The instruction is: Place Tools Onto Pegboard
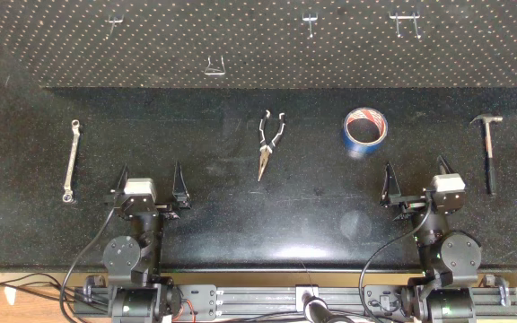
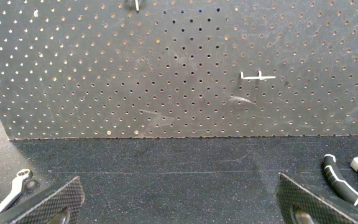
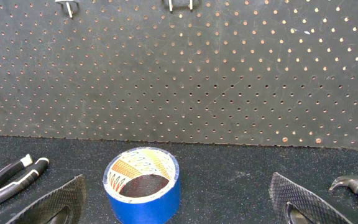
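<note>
Tape (image 1: 365,130) beyond right end effector (image 1: 416,170) (apart)

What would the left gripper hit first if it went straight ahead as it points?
Likely the dark perforated pegboard: the black mat ahead looks free, with the silver wrench and black-handled pliers off to either side. Depth is unclear.

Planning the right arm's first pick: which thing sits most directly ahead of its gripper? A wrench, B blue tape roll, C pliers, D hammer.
B: in the right wrist view the blue tape roll stands just ahead of the right gripper, with the pliers and hammer out at the sides.
</note>
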